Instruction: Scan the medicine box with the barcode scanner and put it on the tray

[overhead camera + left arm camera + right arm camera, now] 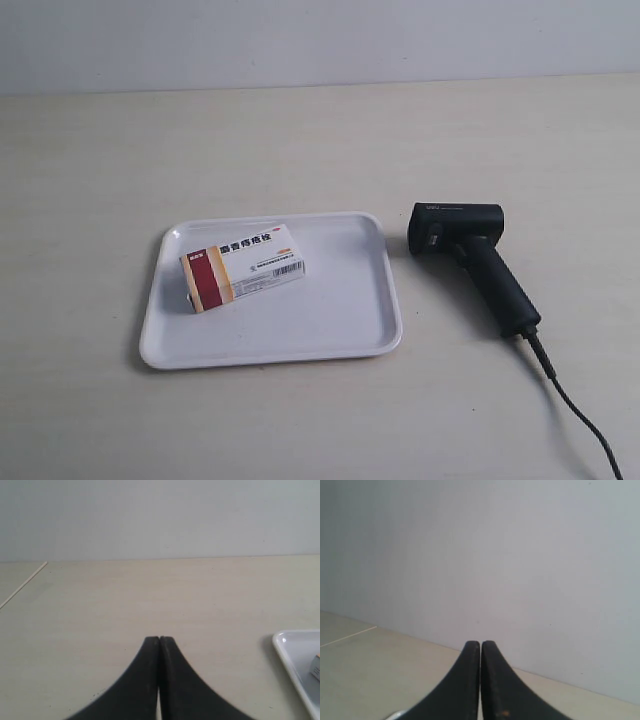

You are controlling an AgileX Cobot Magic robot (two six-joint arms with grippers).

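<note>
L gripper (pixel 159 641) jaws pressed together over bare tabletop (pixel 125 600), tray (pixel 295 652) corner nearby.

A pale beige tabletop (pixel 300 130) meets a plain grey-white wall (pixel 320 40); soft, even light, perhaps from overhead.

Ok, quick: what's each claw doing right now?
Left claw: closed, holding nothing.
Right claw: closed, holding nothing.

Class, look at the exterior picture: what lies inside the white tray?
Only the small white cardboard medicine box with a red and tan end lies inside the flat white plastic tray. The tray floor under the box is covered.
</note>
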